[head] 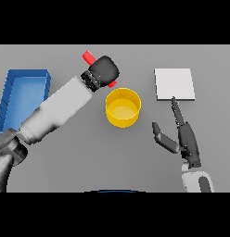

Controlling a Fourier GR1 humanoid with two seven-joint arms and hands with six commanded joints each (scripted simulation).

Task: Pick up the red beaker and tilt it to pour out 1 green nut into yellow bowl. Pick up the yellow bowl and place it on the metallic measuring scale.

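My left hand (104,70) is shut on the red beaker (89,57), which lies tilted. Its two red ends stick out from the hand, the lower end (112,84) just above the far left rim of the yellow bowl (123,107). The bowl stands at the table's middle; I see no green nut in it. The metallic measuring scale (175,84) is a pale square plate to the right of the bowl. My right hand (184,136) rests open on the table to the right of the bowl, fingers pointing toward the scale's near edge.
A blue tray (24,90) sits at the far left of the grey table, beside my left forearm (56,111).
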